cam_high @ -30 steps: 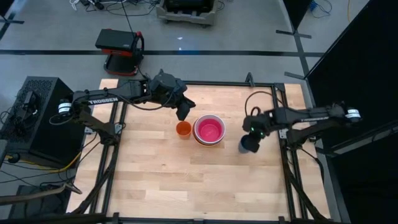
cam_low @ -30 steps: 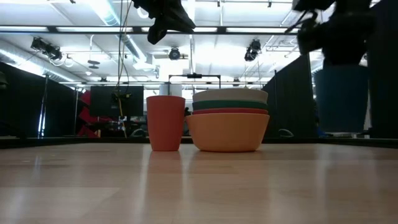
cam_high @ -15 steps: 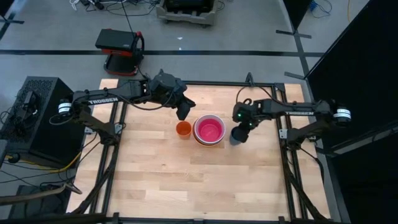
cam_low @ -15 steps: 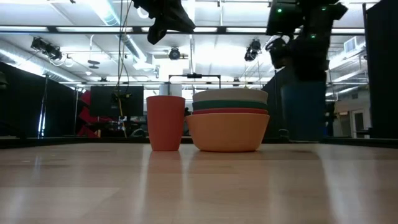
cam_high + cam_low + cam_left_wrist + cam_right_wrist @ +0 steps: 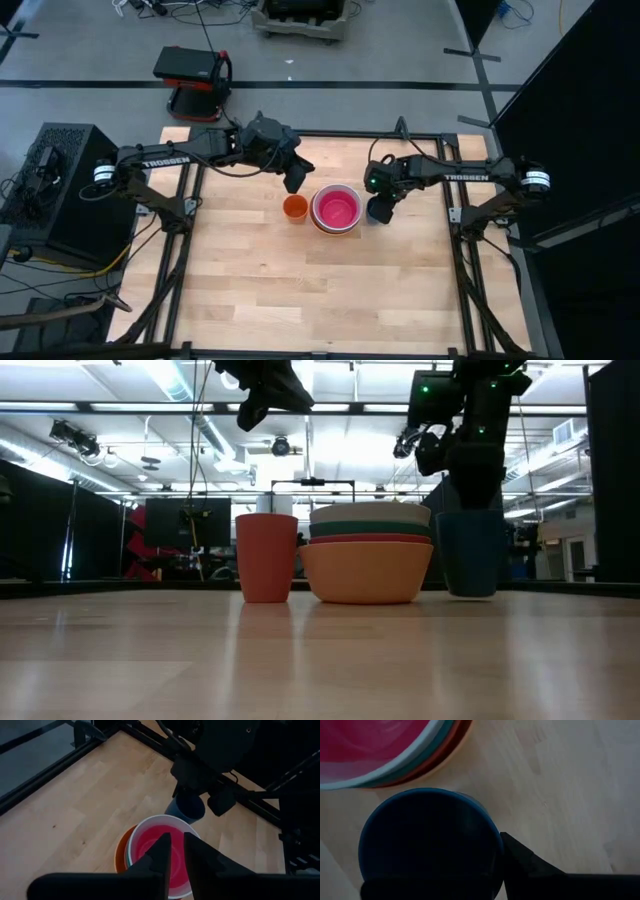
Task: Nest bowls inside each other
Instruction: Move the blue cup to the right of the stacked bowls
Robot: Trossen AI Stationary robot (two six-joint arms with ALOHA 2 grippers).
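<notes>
Nesting looks done, bowls (image 5: 336, 209) stacked at centre; right gripper (image 5: 379, 208), at their three o'clock, grips the dark blue cup (image 5: 470, 554), which needs setting down; left gripper (image 5: 294, 184) hovers nearly closed, empty.

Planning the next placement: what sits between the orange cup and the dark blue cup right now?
The nested bowls, pink one on top, sit between the orange cup and the dark blue cup held by the right gripper; the high view shows it.
</notes>
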